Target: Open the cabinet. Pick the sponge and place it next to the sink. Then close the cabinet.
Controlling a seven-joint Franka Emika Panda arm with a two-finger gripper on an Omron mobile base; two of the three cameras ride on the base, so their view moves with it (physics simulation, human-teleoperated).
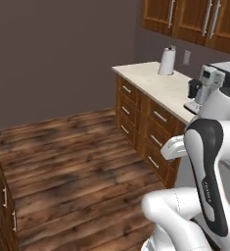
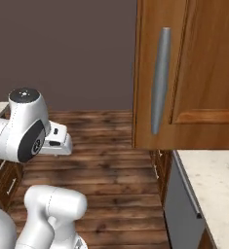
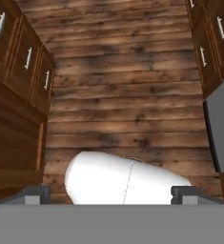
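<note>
Dark wood plank floor [image 3: 127, 86] spans the hand view, with lower drawer cabinets [image 3: 23, 62] along the left and right edges of the frame. At the bottom corners of that view the gripper [image 3: 111, 195] has its fingers [image 3: 35, 194] set wide apart, with nothing between them. In the right base view the cabinet [image 2: 189, 73] occupies the upper right of the frame, door open, its vertical silver handle [image 2: 160, 80] facing the camera. In the left base view a pale surface [image 1: 158, 83] at right center carries a paper towel roll [image 1: 167, 61]; further wall cabinets [image 1: 195, 19] sit at upper right.
</note>
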